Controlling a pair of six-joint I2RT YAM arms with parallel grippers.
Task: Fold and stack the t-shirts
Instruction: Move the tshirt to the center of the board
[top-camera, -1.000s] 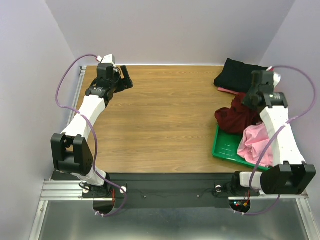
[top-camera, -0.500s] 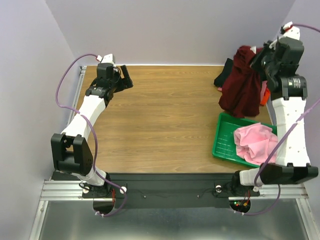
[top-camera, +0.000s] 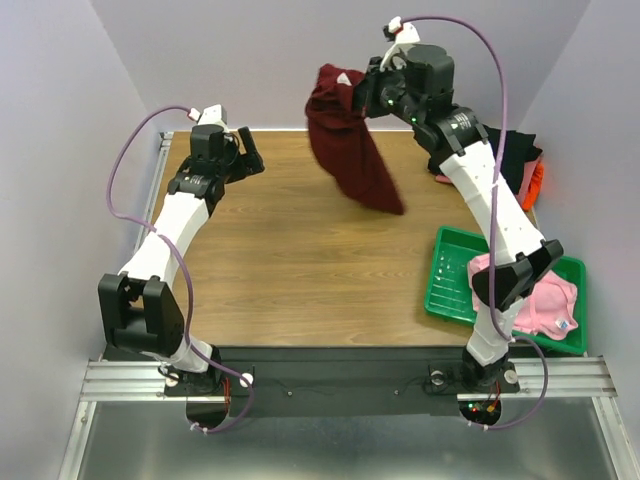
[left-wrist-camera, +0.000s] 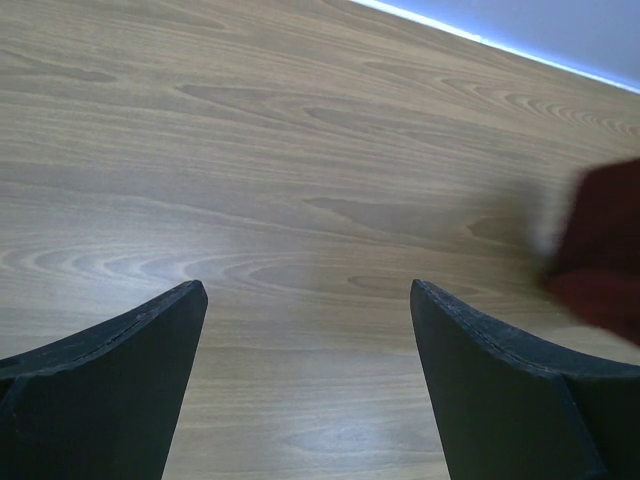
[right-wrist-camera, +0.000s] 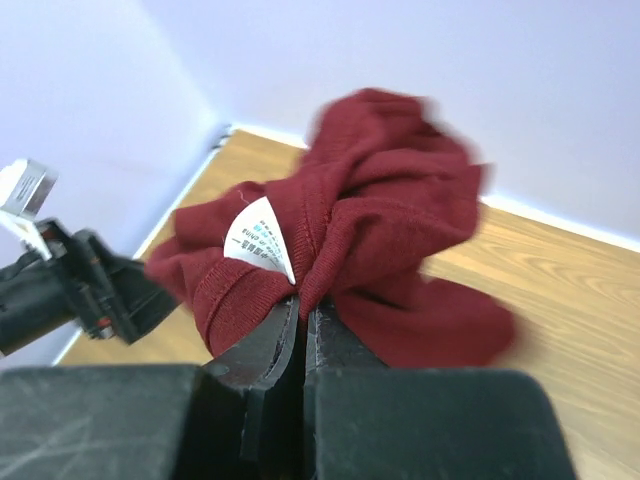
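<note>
Above far middle of table: right gripper clamped tight on maroon t-shirt beside label, cloth hanging bunched. Left gripper wide open, empty. We'd lower slowly, drag hem flat, left grabs a shoulder

Wood-grain table spreads out below the left gripper. Right of the right gripper, the black tee sits at the far edge; the green tray lies nearer, by that arm's base.
</note>
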